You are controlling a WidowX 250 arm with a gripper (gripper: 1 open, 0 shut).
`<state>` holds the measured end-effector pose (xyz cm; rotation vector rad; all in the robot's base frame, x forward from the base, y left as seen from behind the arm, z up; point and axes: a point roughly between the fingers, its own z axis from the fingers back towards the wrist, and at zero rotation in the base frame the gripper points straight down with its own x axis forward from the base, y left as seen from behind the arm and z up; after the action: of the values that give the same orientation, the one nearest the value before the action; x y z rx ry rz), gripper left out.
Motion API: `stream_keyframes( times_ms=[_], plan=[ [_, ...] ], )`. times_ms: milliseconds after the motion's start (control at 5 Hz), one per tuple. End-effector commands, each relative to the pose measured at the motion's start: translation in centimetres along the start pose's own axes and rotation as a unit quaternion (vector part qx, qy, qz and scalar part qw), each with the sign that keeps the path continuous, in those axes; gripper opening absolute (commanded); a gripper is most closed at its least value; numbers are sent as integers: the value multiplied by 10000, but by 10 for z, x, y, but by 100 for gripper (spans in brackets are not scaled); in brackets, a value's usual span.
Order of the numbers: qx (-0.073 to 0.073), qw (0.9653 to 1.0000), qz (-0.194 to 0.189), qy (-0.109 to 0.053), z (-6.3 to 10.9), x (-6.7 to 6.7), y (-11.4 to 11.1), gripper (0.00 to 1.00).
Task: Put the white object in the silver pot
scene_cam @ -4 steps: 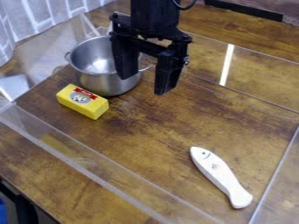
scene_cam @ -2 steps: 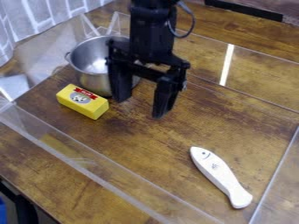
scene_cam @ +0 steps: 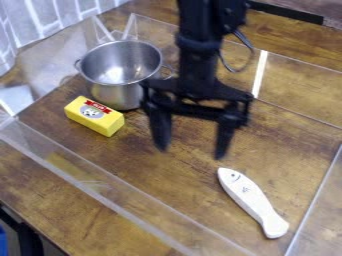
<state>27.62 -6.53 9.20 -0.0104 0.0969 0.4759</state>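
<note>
Here, gripper (scene_cam: 194, 136) jaws wide open, empty, above table near white object (scene_cam: 253, 201), silver pot (scene_cam: 118, 69) apart.

One white object (scene_cam: 253, 201), one silver pot (scene_cam: 118, 71), one yellow block (scene_cam: 95, 115), one gripper (scene_cam: 195, 141) with two fingers (scene_cam: 225, 137), on one desk (scene_cam: 281, 125).

Open table all round the gripper (scene_cam: 195, 138).
Yellow block (scene_cam: 95, 115) at nine, silver pot (scene_cam: 119, 72) at ten, white object (scene_cam: 253, 200) at five.
</note>
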Motion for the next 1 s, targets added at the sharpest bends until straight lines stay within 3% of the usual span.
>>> stream_keyframes(
  times_ms=[0,200,400,600,800],
  plan=[
    [-343,9930,1086,-313,4,-7,-21,100],
    [-492,9809,1855,-310,-11,-14,-36,100],
    [-557,9662,2496,-321,-28,-13,-47,100],
    [-550,9552,2885,-364,-45,-8,-54,100],
    [-510,9502,3054,-367,-56,-1,-56,100]
  ],
)
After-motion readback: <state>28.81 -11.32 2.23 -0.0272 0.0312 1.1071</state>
